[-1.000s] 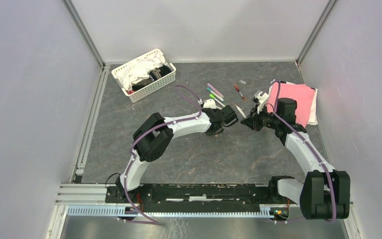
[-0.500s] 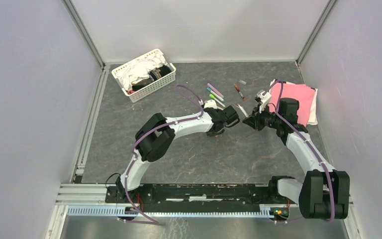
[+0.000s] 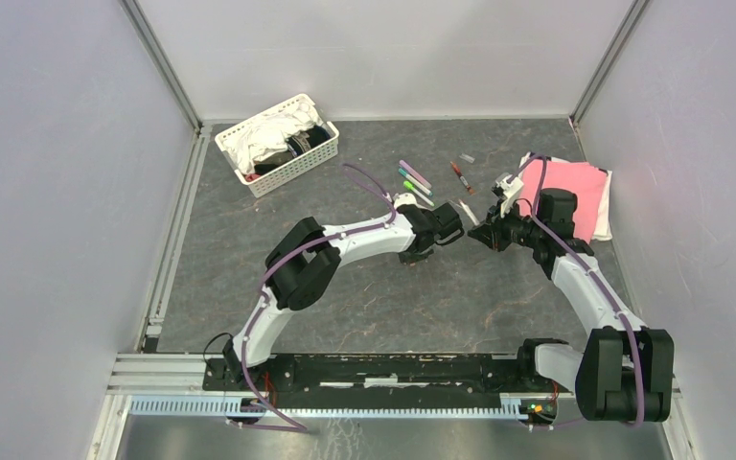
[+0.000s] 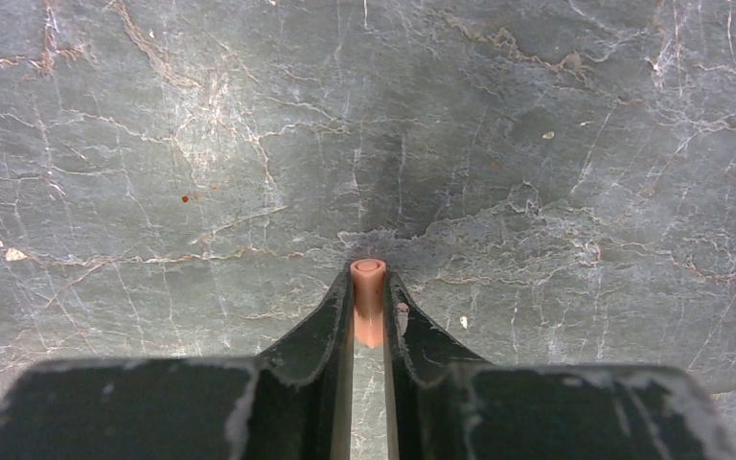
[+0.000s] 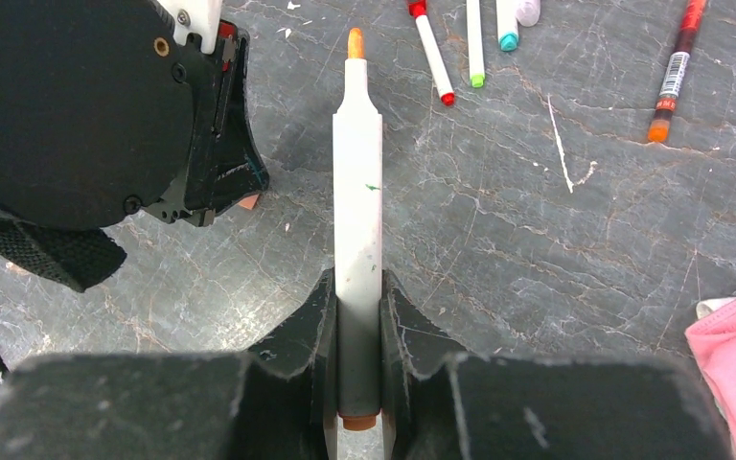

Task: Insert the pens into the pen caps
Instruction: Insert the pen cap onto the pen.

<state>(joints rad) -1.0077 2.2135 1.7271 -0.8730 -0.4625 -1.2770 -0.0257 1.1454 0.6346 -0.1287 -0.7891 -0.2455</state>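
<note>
Orange pen cap (image 4: 368,307) | clamped in left tool (image 4: 368,280) | orange-tipped pen (image 5: 356,172) | clamped in right tool (image 5: 356,284)

Top view, as I see it from the console: a dark grey, white-veined tabletop (image 3: 393,297) fills the centre, enclosed by plain pale walls, with a back panel (image 3: 383,48) at upper centre and side panels at frame left (image 3: 48,192) and right (image 3: 700,144). Metal corner posts (image 3: 161,62) slant inward, and an aluminium rail (image 3: 153,369) crosses the lower edge. The light is even and soft.
</note>
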